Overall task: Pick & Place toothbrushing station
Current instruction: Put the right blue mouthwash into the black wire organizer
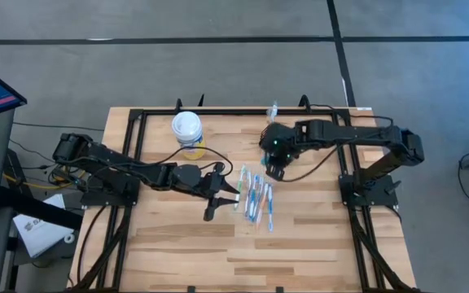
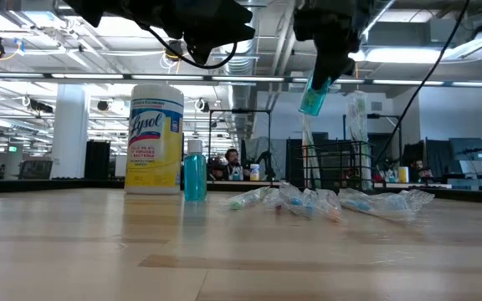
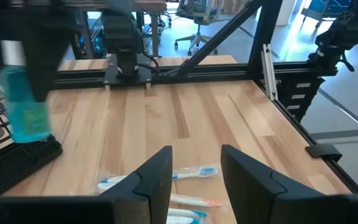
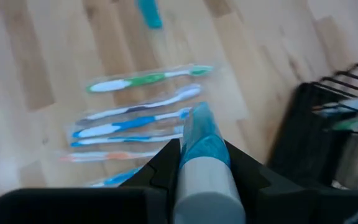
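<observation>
Your right gripper (image 4: 201, 163) holds a blue bottle (image 2: 315, 94) in the air, close by the black mesh caddy (image 4: 328, 137).

It is lifted clear, likely so you can lower it upright into a compartment of the caddy, which stands at the table's far edge with something clear already standing in it. Your left gripper (image 3: 194, 171) hovers over the wrapped toothbrushes (image 1: 255, 195), jaws apart and empty. Count about six brushes, two blue bottles (one held, one standing (image 2: 194, 171) by the single wipes canister (image 2: 155, 138)), one caddy.

High view looks straight down; low view level across the table (image 1: 177, 244)
</observation>
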Tool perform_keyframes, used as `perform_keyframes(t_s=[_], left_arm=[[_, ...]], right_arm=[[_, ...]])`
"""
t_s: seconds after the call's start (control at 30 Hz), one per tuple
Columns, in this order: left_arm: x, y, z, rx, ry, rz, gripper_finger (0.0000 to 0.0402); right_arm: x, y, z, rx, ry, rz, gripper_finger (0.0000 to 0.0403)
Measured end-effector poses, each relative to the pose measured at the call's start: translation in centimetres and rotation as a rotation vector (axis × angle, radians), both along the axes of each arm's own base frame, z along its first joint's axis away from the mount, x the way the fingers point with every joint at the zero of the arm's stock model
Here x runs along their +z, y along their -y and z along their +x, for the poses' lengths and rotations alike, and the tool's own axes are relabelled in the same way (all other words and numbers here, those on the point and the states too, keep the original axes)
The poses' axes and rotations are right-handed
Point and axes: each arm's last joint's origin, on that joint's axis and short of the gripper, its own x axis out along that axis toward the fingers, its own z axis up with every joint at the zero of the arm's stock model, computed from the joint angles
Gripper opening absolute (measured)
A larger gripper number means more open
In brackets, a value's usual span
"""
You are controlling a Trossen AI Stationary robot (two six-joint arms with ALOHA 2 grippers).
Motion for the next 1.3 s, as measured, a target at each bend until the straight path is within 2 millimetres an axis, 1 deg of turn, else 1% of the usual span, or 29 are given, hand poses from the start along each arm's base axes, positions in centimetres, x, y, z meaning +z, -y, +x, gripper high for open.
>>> perform_keyframes(t_s=[0.23, 0.63, 1.0, 1.3], left_arm=[[0.0, 0.0, 0.0, 0.0, 0.0, 0.0, 0.0131], [0.0, 0.0, 0.0, 0.001, 0.0, 0.0, 0.0131], [0.0, 0.0, 0.0, 0.002, 0.001, 0.0, 0.0131], [0.1, 0.0, 0.0, 0.001, 0.007, 0.003, 0.0131]], right_arm=[[-0.2, 2.7, -1.0, -0.062, -0.047, 0.04, 0.0077], [-0.3, 6.8, -2.5, -0.162, -0.056, 0.094, 0.0077], [-0.3, 8.9, -3.6, -0.226, -0.061, 0.109, 0.0077], [-0.3, 10.0, -4.1, -0.263, -0.06, 0.107, 0.0077]])
